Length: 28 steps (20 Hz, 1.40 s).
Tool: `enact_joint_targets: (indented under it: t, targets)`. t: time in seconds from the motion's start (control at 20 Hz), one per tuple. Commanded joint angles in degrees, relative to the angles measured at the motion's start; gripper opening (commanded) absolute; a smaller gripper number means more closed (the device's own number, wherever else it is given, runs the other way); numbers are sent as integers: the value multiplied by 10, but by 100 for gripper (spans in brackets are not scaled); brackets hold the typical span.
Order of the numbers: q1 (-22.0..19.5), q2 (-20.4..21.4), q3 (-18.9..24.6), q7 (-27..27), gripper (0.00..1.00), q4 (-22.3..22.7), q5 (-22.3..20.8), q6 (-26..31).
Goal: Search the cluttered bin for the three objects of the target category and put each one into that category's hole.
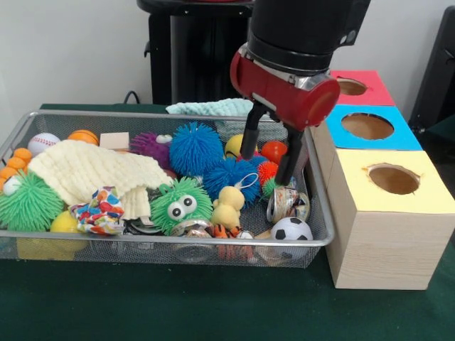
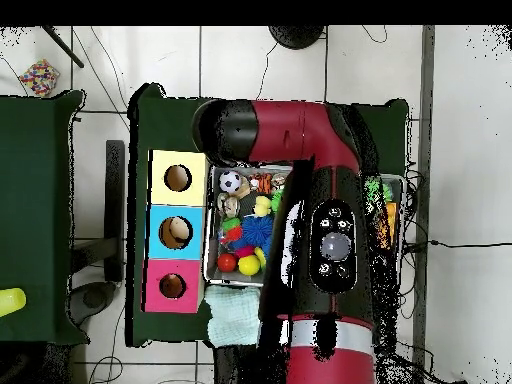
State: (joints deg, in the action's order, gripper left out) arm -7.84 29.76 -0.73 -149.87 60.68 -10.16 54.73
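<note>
From overhead, the arm (image 2: 320,220) hides most of the bin (image 2: 212,230) and the gripper entirely; in the front view the arm's upper part is cut by the top edge; the cream cloth (image 1: 92,170) covers toys beneath.

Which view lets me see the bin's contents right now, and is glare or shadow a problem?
Front view: even light, no glare; the wire bin and its toys show plainly, with the open end effector hiding a little at the bin's right end. Overhead view: the arm covers most of the bin; only the strip beside the boxes and a narrow one at the far end show.
</note>
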Motion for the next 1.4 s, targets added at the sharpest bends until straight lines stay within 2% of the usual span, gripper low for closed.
enact_joint_targets:
  t: [0.05, 0.25, 0.35, 0.55, 0.8, 1.0, 1.15, 1.4]
  targets:
    - [-2, 17, 17, 143, 100, 44, -64, 16]
    - [-44, 43, 37, 173, 100, 114, -63, -29]
    - [-60, 40, 47, 184, 100, 121, -69, -45]
    - [-87, 30, 73, 223, 100, 106, -71, -21]
    - [-79, 21, 74, 203, 100, 75, -87, -19]
    - [-77, 21, 78, 211, 100, 75, -89, -14]
    - [-82, 8, 91, 221, 100, 83, -93, -43]
    - [-92, -4, 108, 185, 100, 119, -72, -62]
